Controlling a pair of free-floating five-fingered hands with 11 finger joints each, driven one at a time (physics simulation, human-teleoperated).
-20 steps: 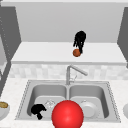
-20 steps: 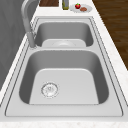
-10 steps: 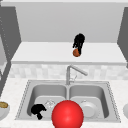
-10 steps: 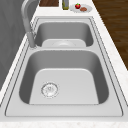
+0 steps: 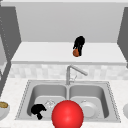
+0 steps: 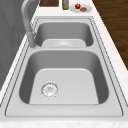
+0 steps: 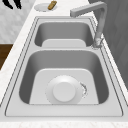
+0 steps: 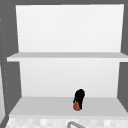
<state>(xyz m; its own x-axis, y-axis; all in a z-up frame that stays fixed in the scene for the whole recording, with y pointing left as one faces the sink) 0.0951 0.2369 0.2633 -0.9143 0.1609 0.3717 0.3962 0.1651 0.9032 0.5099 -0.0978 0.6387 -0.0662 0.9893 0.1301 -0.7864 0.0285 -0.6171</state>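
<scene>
Above the sink, on the lower shelf (image 5: 50, 53), a small orange ball (image 5: 76, 53) rests under the curled fingers of the right hand (image 5: 79, 43), and it could be knocked and rolled off if this hand bumps it.

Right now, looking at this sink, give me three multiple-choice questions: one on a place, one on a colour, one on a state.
1. Where is the white plate?
A. on the shelf
B. in the right basin
C. on the floor

2. What colour is the big ball at the sink's front?
A. red
B. blue
C. green

3. What is the right hand doing?
A. lying flat
B. pointing up
C. reaching for a small orange thing

B: the plate lies on the basin floor.
A: the ball is plainly red.
C: its fingers reach down to it on the shelf.
</scene>
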